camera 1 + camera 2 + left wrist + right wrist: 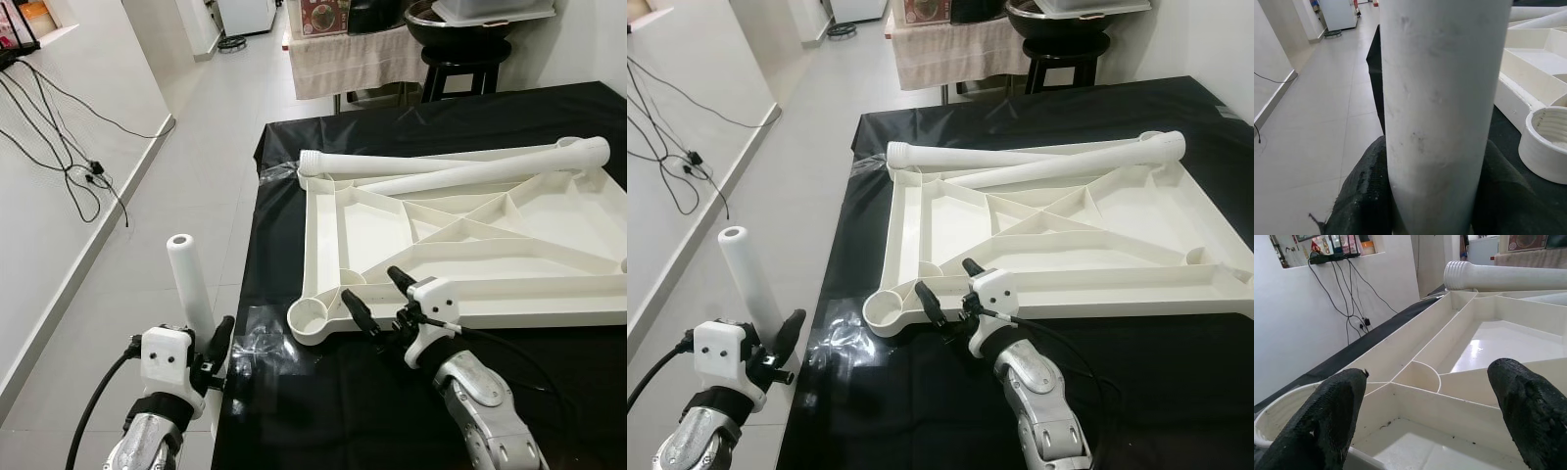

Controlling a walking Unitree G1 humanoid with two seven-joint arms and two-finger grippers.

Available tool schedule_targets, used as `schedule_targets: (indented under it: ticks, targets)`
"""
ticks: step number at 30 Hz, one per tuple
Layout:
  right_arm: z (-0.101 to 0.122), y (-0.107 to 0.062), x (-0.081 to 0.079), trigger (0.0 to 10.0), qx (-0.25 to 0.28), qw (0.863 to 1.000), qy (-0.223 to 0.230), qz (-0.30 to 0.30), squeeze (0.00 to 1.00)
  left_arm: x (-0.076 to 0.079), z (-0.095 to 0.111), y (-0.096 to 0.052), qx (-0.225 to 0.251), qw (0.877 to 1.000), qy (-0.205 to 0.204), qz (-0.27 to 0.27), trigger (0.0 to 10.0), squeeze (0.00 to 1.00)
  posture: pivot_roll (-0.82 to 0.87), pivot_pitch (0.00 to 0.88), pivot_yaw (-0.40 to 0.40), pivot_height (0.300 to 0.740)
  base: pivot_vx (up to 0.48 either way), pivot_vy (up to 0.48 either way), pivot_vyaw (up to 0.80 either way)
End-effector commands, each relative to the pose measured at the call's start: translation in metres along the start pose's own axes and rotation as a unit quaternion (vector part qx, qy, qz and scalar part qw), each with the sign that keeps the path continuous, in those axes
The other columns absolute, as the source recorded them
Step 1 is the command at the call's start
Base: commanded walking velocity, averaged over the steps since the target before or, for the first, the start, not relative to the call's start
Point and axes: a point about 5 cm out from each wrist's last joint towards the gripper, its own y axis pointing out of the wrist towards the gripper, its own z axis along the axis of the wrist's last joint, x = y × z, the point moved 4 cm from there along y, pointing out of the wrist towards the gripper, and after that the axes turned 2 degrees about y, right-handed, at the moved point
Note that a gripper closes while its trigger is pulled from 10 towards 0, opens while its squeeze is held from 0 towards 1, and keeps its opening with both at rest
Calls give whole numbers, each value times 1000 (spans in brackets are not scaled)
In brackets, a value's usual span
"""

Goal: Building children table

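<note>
a white plastic tabletop [470, 245] is seen lying upside down on a black plastic sheet [323, 392], its ribbed underside facing up. a round threaded leg socket [312, 318] sits at its near left corner. two white table legs [460, 164] are laid across the far edge of the tabletop, crossing each other.

the left gripper [217, 352] is held at the left edge of the sheet, its black fingers [1364, 196] pressed against a third white table leg [190, 284], which is gripped partway down its length and stands nearly upright, just left of the socket and apart from it. in the left wrist view the leg is seen between the two pads, with the socket close beside it.

the right gripper [377, 299] is held at the near rim of the tabletop, just right of the socket, its fingers [1332, 416] spread apart with nothing between them.

white floor tiles [176, 196] and black cables [69, 147] along the wall are seen to the left.
</note>
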Motion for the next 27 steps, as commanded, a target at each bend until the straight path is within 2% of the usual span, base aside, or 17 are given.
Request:
schedule_targets:
  ticks: [1, 27]
  targets:
    - [-2, 1, -3, 10000, -6, 1000, 8, 4, 0, -5, 3, -2, 1, 1000, -1, 7, 10000, 0, -135, 132, 109, 740, 0, 0, 0]
    - [-1, 1, -3, 10000, -6, 1000, 13, 6, 0, -5, 3, -2, 2, 1000, -2, 7, 10000, 0, -134, 136, 107, 740, 0, 0, 0]
